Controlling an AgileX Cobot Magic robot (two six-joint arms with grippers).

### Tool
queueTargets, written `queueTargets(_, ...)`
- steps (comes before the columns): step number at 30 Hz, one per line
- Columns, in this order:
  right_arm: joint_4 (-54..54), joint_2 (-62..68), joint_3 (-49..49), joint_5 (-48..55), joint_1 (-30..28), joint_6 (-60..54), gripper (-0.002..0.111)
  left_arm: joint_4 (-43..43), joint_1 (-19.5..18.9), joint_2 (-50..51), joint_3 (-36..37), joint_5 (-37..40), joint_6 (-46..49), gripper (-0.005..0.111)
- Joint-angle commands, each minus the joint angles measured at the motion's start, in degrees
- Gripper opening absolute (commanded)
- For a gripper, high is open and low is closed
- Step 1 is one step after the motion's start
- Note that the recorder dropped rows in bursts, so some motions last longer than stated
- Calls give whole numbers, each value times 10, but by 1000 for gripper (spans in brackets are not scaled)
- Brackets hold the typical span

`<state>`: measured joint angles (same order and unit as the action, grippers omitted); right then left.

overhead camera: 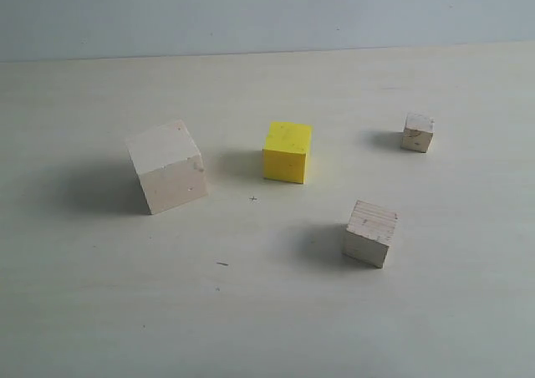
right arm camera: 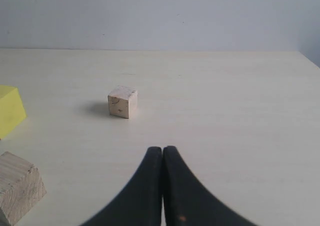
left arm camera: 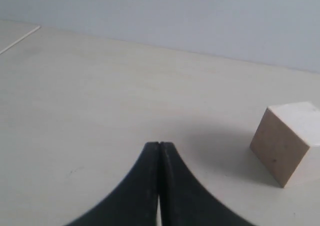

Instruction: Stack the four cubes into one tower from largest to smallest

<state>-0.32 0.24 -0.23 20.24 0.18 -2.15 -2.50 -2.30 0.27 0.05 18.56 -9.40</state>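
While the left claw (left arm camera: 159, 146) and right claw (right arm camera: 162, 151) are both closed on nothing, the yellow cube (overhead camera: 287, 152) stands on the bench (overhead camera: 251, 319), apart to the right of the large pale cube (overhead camera: 167, 167), likely nearer the right arm.

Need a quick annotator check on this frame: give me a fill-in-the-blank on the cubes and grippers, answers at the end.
1. In the exterior view, the large cube is the one farthest ____.
2. The one painted cube is ____.
3. The left gripper and right gripper are both ____.
4. The medium cube and small cube each rest directly on the ____.
Missing words: left; yellow; shut; table.
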Motion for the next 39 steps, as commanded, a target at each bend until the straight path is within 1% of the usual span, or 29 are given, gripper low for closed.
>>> queueTargets(1, -1, -2, 2, -7, 1, -3, 0, -1, 1, -3, 0, -120, 2, 0)
queueTargets(3, -1, -2, 2, -7, 1, -3, 0, -1, 1, -3, 0, -193, 2, 0)
queueTargets(4, -1, -2, 2, -7, 1, -3, 0, -1, 1, -3, 0, -207, 2, 0)
queueTargets(9, -1, -2, 2, -7, 1, -3, 0, -1, 1, -3, 0, -208, 2, 0)
queueTargets(10, -1, -2, 2, -7, 1, -3, 0, -1, 1, -3, 0, -215, 4, 0)
queueTargets(12, -1, -2, 2, -7, 1, -3, 0, -2, 1, -3, 0, -265, 1, 0)
queueTargets(14, -1, -2, 2, -7, 1, -3, 0, -2, 1, -3, -1, -274, 1, 0)
queueTargets(16, -1, -2, 2, -7, 1, -3, 0, -3, 1, -3, -26, -254, 1, 0)
queueTargets(18, -1, -2, 2, -7, 1, -3, 0, -3, 1, 24, -59, -230, -2, 0)
queueTargets(20, -1, -2, 2, -7, 1, -3, 0, -3, 1, 62, -100, -227, -10, 0)
queueTargets(21, -1, -2, 2, -7, 1, -3, 0, -3, 1, 94, -141, -201, -10, 0)
queueTargets(22, -1, -2, 2, -7, 1, -3, 0, -3, 1, 107, -163, -186, -10, 0)
queueTargets(23, -1, -2, 2, -7, 1, -3, 0, -3, 1, 141, -206, -159, -10, 0)
queueTargets(24, -1, -2, 2, -7, 1, -3, 0, -3, 1, 158, -222, -150, -10, 0)
queueTargets(25, -1, -2, 2, -7, 1, -3, 0, -3, 6, 190, -260, -133, -7, 0)
queueTargets(26, -1, -2, 2, -7, 1, -3, 0, -3, 12, 202, -273, -130, 0, 0)
queueTargets(28, -1, -2, 2, -7, 1, -3, 0, -3, 67, 256, -321, -128, 5, 0)
queueTargets(29, -1, -2, 2, -8, 1, -3, 0, -3, 87, 271, -331, -125, 14, 0)
queueTargets(30, -1, -2, 2, -8, 1, -3, 0, -3, 127, 303, -350, -112, 43, 0)
queueTargets(31, -1, -2, 2, -8, 1, -3, 0, -3, 147, 321, -358, -102, 63, 0)
queueTargets(32, -1, -2, 2, -8, 1, -3, 0, -3, 186, 355, -370, -86, 94, 0)
queueTargets(33, -1, -2, 2, -8, 1, -3, 0, -3, 209, 375, -374, -78, 94, 0)
queueTargets(34, -1, -2, 2, -9, 1, -3, 0, -3, 247, 410, -380, -74, 106, 0)
queueTargets(36, -1, -2, 2, -10, 1, -3, 0, -3, 285, 453, -382, -74, 122, 0)
queueTargets(39, -1, -2, 2, -10, 1, -3, 0, -3, 291, 475, -382, -80, 122, 0)
